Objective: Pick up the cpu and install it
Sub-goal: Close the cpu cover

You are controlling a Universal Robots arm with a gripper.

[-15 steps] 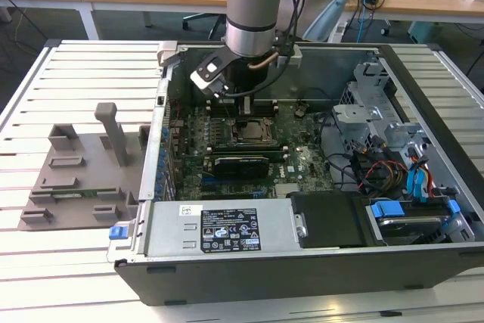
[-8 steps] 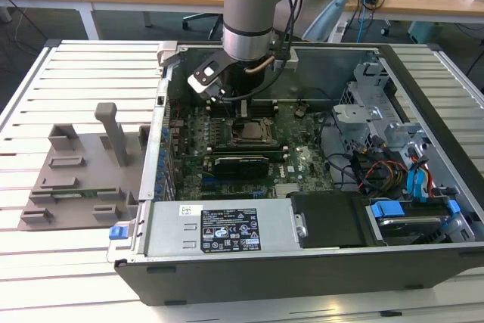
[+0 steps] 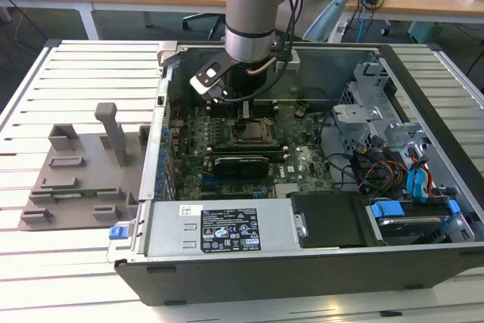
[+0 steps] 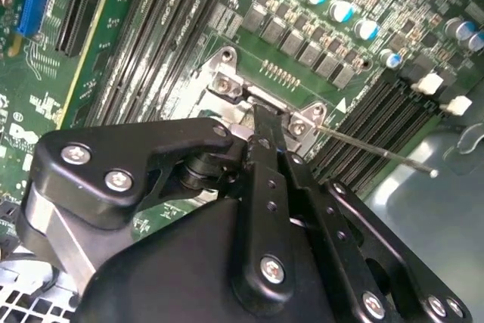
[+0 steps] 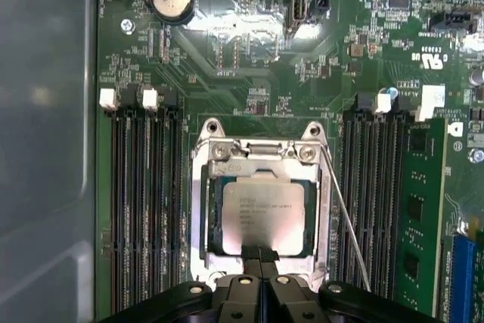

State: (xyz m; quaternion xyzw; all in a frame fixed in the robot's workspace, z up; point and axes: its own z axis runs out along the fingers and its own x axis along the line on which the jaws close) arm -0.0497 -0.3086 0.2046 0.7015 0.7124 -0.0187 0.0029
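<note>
- First wrist view: the cpu [image 5: 262, 213] lies flat inside the metal socket frame [image 5: 200, 217] on the green motherboard [image 5: 249, 73]. Its silvery top faces up, and memory slots [image 5: 144, 209] run along either side.
- The pincer [image 5: 261, 256] is narrow. Its two black fingertips are pressed together with nothing between them, over one edge of the chip. I cannot tell whether they touch it.
- A thin wire lever [image 5: 344, 217] beside the frame angles away from it. The chip looks seated but, in my judgement, not latched down.
- Exterior view: the arm [image 3: 253, 13] reaches down into an open computer case [image 3: 302, 277] lying on a slatted worktop [image 3: 76, 262].
- Risk: a sideways push from the closed tips could shift the unclamped chip out of square and damage the contacts beneath.
- Risk: the loose lever sits near the pincer's linkage and could snag on it.
</note>
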